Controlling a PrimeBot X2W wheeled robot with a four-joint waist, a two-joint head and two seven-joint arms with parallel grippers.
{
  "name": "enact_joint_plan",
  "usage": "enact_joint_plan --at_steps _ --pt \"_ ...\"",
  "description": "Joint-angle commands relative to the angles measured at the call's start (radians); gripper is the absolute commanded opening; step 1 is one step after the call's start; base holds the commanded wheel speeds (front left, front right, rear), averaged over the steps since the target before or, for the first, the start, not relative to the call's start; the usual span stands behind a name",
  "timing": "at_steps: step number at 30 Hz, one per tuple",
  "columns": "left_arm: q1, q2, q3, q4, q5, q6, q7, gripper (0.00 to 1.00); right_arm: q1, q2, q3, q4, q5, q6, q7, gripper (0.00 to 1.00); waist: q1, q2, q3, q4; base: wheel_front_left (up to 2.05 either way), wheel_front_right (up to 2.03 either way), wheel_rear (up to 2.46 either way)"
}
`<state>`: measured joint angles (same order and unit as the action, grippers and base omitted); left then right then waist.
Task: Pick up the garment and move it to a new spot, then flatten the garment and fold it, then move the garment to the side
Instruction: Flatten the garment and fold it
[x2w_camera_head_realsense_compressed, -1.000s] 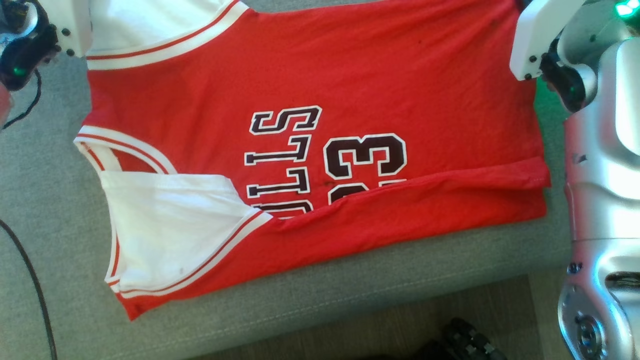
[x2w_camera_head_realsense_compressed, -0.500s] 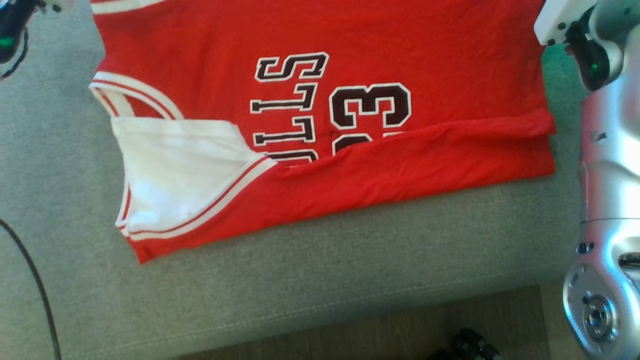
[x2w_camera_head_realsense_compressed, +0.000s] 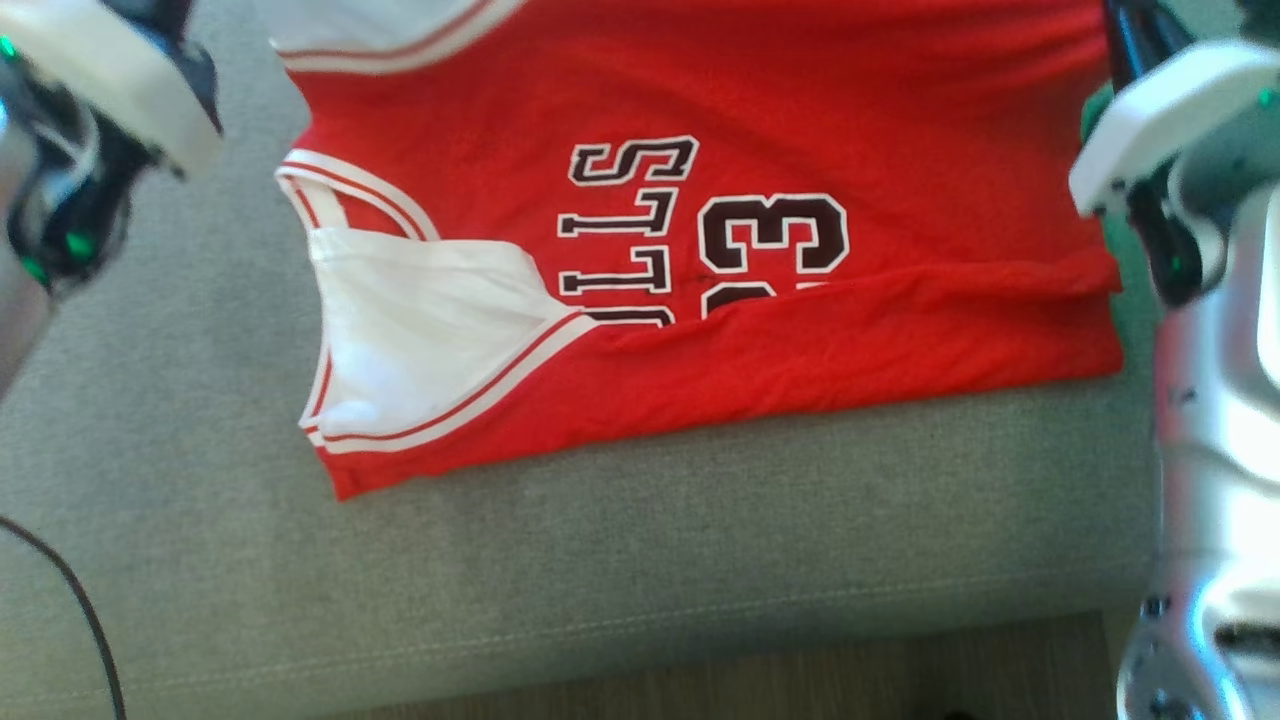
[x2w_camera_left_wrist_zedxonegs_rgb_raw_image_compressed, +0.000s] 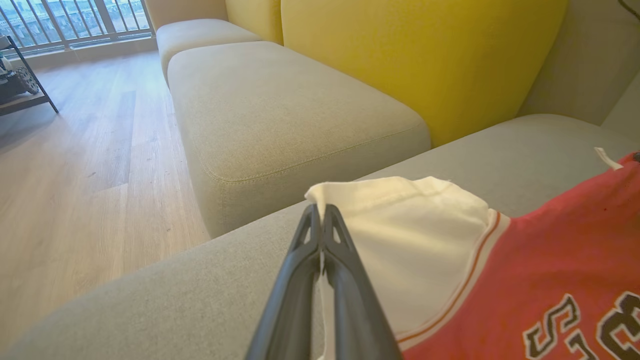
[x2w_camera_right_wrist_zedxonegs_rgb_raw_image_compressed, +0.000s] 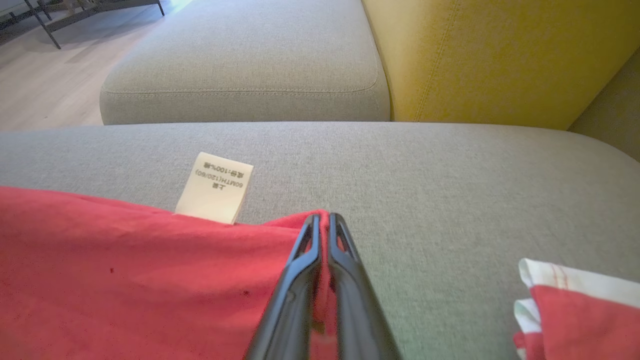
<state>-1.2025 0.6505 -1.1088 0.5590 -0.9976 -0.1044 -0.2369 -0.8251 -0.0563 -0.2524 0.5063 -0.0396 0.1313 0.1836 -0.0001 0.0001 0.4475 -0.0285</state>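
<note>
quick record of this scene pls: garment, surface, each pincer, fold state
garment: red jersey with white panels, dark lettering and a number
surface: grey sofa seat, with a yellow back cushion behind it
left pincer: shut on the jersey's white corner
right pincer: shut on a red edge of the jersey, beside the care label
fold state: near edge folded over, covering part of the lettering and number; far edge pinched at both ends

Can't see jersey (x2w_camera_head_realsense_compressed: 800, 100) top, cut by head view's upper edge; can't read lettering (x2w_camera_head_realsense_compressed: 625, 230) in full, nor lower digit (x2w_camera_head_realsense_compressed: 740, 298), both partly under folded red flap; can't make out care label (x2w_camera_right_wrist_zedxonegs_rgb_raw_image_compressed: 215, 187) txt, too small; can't resolve left arm (x2w_camera_head_realsense_compressed: 100, 80), blurred.
</note>
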Motion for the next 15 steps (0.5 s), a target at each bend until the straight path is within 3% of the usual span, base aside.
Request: enact_joint_plan --at_steps 1,11,15 --pt "0.002 0.069 0.063 -0.067 -0.013 0.022 -0.013 0.00 0.025 0.006 0.012 -0.067 0.012 -0.001 0.001 0.00 0.0001 -0.0001 -0.023 0.014 0.00 0.00 0.00" --pt "0.307 0.213 0.116 -0.478 -0.070 0.192 -0.024 0.00 0.257 0.006 -0.004 -0.271 0.023 -0.001 0.067 0.00 0.0001 -0.0001 -0.063 0.042 0.00 0.00 0.00" --pt "0.397 0.244 0.109 -0.580 -0.072 0.234 -0.024 0.00 0.320 0.006 0.000 -0.327 0.020 -0.001 0.088 0.00 0.0001 -0.0001 -0.060 0.047 0.00 0.00 0.00"
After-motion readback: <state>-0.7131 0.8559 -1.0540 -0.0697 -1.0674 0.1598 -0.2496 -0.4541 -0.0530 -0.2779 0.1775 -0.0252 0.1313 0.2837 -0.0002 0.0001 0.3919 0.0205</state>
